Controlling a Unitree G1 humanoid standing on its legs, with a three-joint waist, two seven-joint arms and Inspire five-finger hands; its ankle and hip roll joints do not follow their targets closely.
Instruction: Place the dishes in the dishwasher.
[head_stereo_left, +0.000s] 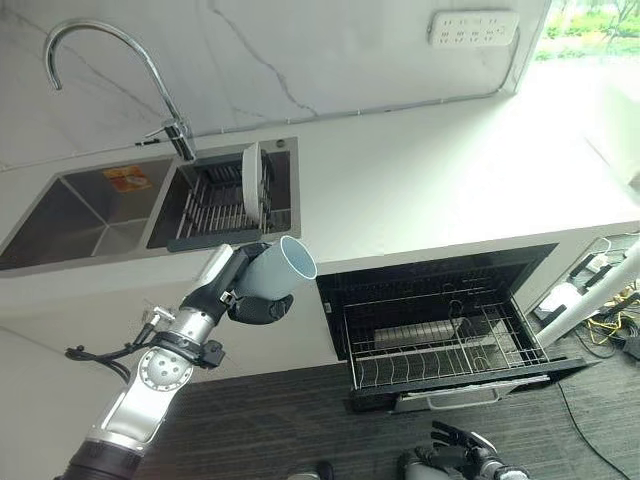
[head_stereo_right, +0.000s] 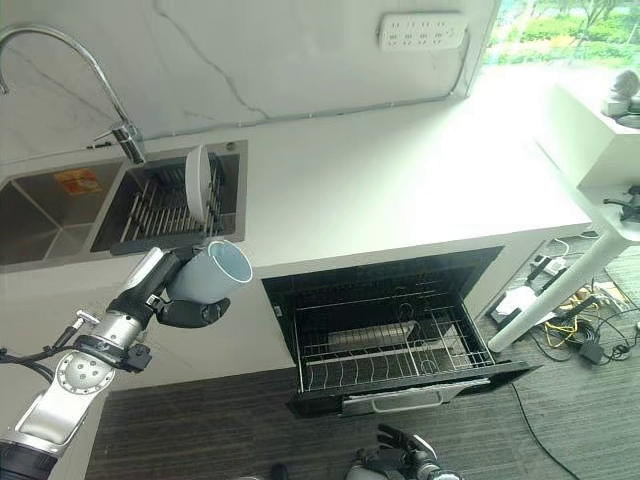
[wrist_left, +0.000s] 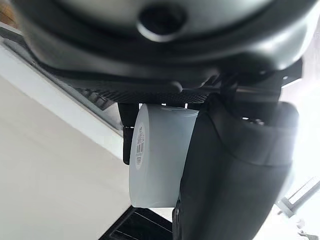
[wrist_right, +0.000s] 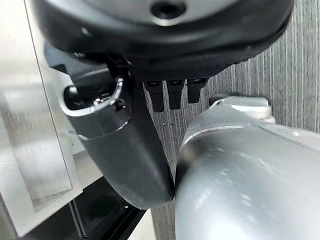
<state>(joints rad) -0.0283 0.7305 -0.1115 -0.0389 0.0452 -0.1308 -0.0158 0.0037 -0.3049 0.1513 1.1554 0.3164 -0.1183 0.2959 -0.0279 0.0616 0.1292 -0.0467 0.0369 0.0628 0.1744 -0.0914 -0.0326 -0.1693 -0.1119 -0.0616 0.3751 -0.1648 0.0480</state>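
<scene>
My left hand (head_stereo_left: 258, 308) is shut on a pale blue cup (head_stereo_left: 280, 270), holding it tilted with the mouth facing up and to the right. The cup hangs in front of the counter edge, left of the open dishwasher (head_stereo_left: 340, 300). In the left wrist view the cup (wrist_left: 157, 155) sits between my thumb (wrist_left: 230, 180) and the fingers behind it. The dishwasher's wire rack (head_stereo_left: 440, 345) is pulled out low over the floor. A white plate (head_stereo_left: 252, 178) stands on edge in the sink's drying rack (head_stereo_left: 215, 205). My right hand (head_stereo_left: 455, 440) hangs low near the floor with relaxed fingers.
A double steel sink (head_stereo_left: 90, 215) with a curved faucet (head_stereo_left: 150, 65) is at the left. The white counter (head_stereo_left: 430, 175) runs to the right, with a power strip (head_stereo_left: 472, 27) on the wall. A white post (head_stereo_left: 590, 300) and cables (head_stereo_left: 610, 335) lie right of the dishwasher.
</scene>
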